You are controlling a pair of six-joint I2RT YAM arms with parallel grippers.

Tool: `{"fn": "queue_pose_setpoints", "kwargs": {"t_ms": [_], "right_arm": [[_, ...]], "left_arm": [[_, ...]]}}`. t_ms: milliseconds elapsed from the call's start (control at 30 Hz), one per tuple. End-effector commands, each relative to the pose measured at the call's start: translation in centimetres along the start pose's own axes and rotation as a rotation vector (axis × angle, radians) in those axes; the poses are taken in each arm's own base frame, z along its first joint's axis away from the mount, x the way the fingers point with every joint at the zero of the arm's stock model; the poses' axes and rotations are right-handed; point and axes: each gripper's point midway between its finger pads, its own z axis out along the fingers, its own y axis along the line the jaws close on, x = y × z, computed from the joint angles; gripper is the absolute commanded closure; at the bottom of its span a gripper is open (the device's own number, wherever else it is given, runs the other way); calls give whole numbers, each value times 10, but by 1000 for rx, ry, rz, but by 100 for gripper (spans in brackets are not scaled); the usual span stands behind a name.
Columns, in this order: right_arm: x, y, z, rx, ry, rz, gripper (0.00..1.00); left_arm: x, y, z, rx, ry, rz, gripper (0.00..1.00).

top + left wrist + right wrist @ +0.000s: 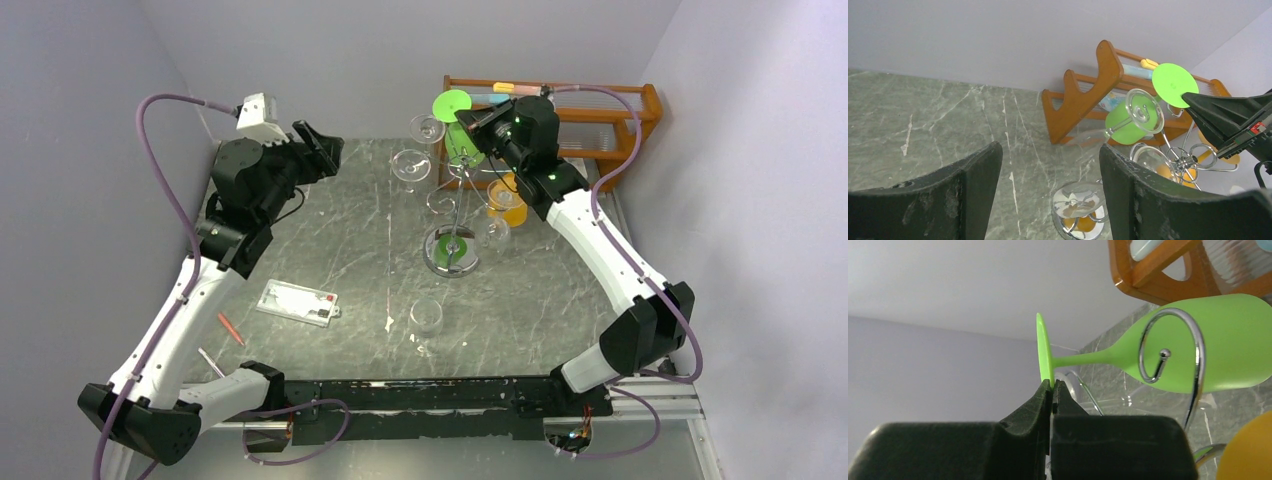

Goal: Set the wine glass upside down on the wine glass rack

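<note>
Right wrist view of the right gripper (1052, 385), pressed together on the foot rim of the lime-green wine glass (1125, 352), stem and bowl stretching away from the fingertips behind a scroll arm of the tall chrome wire rack (450, 250); left gripper (1048, 155) spread, well apart.

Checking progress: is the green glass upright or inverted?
Inverted, tilted: the glass has its foot above its bowl; the right gripper pinches the foot.
</note>
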Motion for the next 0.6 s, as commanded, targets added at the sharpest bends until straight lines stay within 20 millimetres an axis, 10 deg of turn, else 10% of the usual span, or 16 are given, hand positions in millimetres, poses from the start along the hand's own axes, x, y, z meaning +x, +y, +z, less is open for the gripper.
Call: {"fn": "queue_pose_setpoints", "kwargs": {"t_ms": [0, 567], "right_arm": [[-8, -9, -1, 30, -30, 58, 100], [-28, -9, -29, 59, -116, 37, 100]], "left_arm": [[4, 11, -2, -38, 5, 25, 25], [13, 11, 5, -35, 21, 1, 25]]}}
